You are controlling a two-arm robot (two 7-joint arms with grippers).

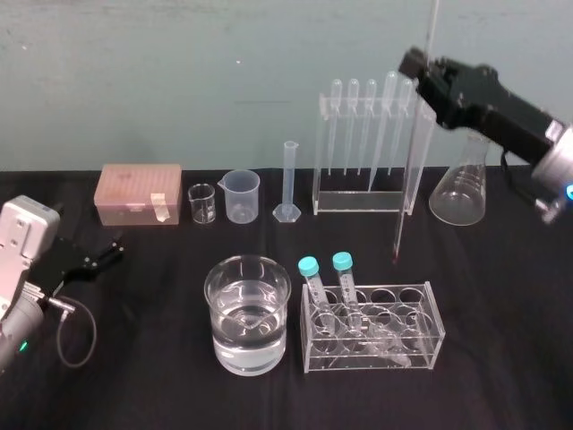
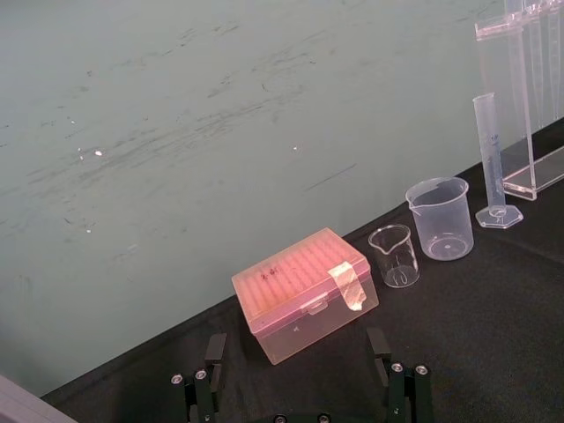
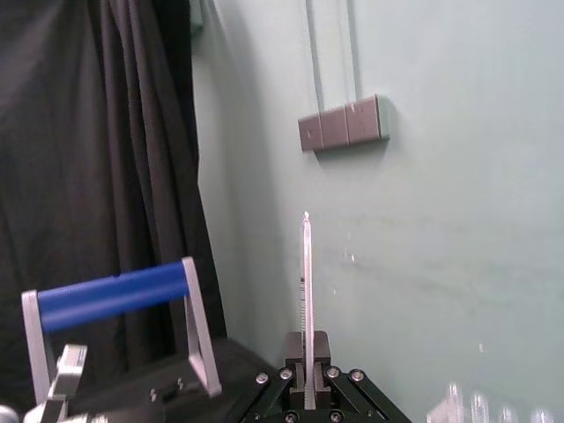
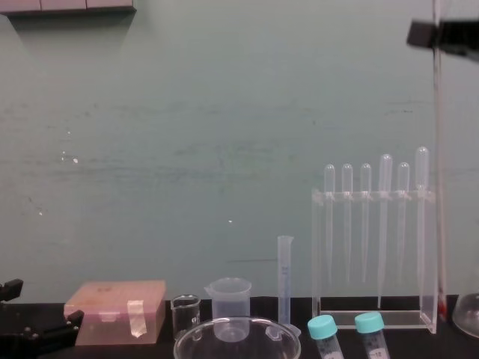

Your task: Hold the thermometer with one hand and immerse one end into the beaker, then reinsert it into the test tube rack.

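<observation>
The right pincer (image 1: 414, 64) is raised high over the tabletop's (image 1: 501, 358) back right part, clenched on the thermometer (image 1: 400, 215). The right wrist view shows the glass rod (image 3: 307, 282) pinched between the black fingers (image 3: 293, 366) and running straight out past them. The thermometer hangs upright. Its red lower tip is just beside the right end of the test tube rack (image 1: 367, 202), outside the frame, and its upper end rises above the pincer. From the chest view the rod (image 4: 438, 187) runs down just right of the rack's (image 4: 374, 318) right side. Whether the tip touches the tabletop cannot be told.

The test tube rack stands near the back edge, right of centre, with bulb-topped pipettes (image 1: 353, 125) hanging in its top bar. Right of it stands a conical flask (image 1: 458, 193). Left of it, along the back, come a graduated cylinder (image 1: 289, 184), a plastic beaker (image 1: 242, 195), a tiny glass beaker (image 1: 202, 203) and a pink tip box (image 1: 139, 193).

Towards the front edge at the centre stands the beaker (image 1: 247, 313), partly filled with clear liquid. Just to its right is a low tube rack (image 1: 372, 327) holding two blue-capped tubes (image 1: 312, 278).

The left pincer (image 1: 106, 253) rests released at the left edge, its fingers (image 2: 214, 352) spread apart.
</observation>
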